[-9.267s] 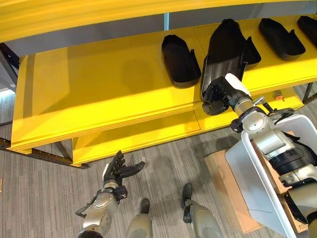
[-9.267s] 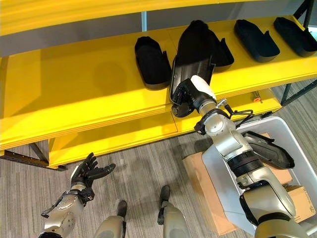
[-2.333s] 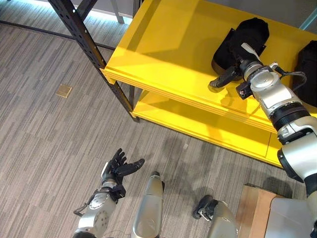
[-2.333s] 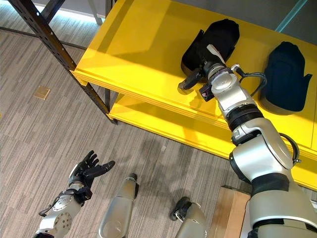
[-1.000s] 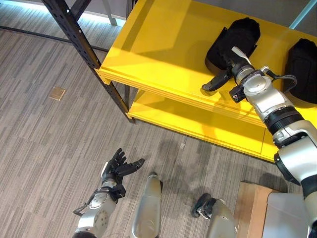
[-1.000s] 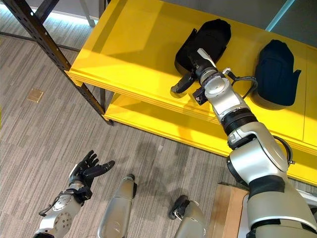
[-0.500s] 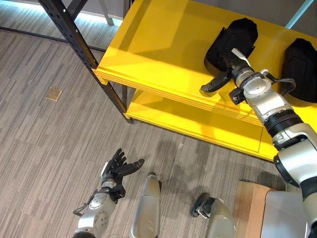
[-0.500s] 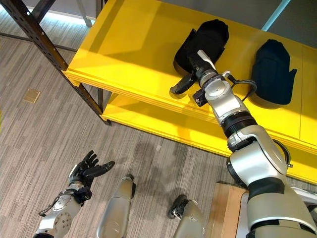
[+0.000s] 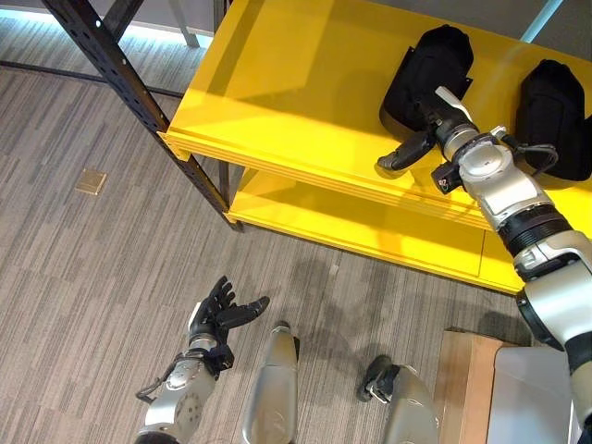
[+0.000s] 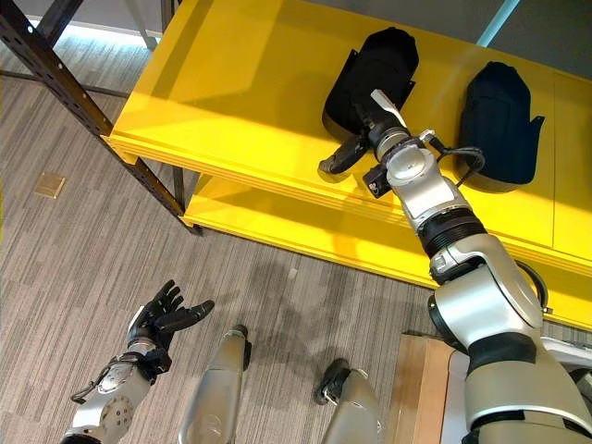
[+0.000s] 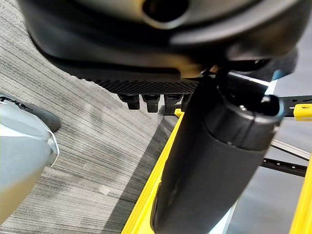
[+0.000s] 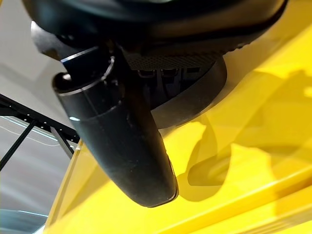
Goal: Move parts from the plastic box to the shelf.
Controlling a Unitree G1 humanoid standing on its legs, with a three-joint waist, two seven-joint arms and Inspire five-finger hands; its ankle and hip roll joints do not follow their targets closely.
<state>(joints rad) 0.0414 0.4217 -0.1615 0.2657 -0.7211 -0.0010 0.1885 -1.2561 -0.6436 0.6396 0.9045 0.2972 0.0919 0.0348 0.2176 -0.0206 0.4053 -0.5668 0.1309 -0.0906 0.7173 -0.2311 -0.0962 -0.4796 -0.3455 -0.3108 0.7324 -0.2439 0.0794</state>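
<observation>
The right hand (image 9: pixel 421 139) reaches over the upper board of the yellow shelf (image 9: pixel 305 102), its thumb (image 9: pixel 398 157) sticking out to the left above the board's near part. Its fingers lie against the near end of a black part (image 9: pixel 427 67) that rests on the shelf; in the right wrist view they are hidden against the part's dark rim (image 12: pixel 195 97), so I cannot tell whether they grip it or merely touch it. A second black part (image 9: pixel 553 116) lies on the same board just to the right, apart from the first. The left hand (image 9: pixel 217 314) hangs low at the near left over the grey floor (image 9: pixel 83 268), fingers spread and relaxed, holding nothing. A corner of the plastic box (image 9: pixel 532 398) shows at the near right, beside a cardboard box (image 9: pixel 462 388).
</observation>
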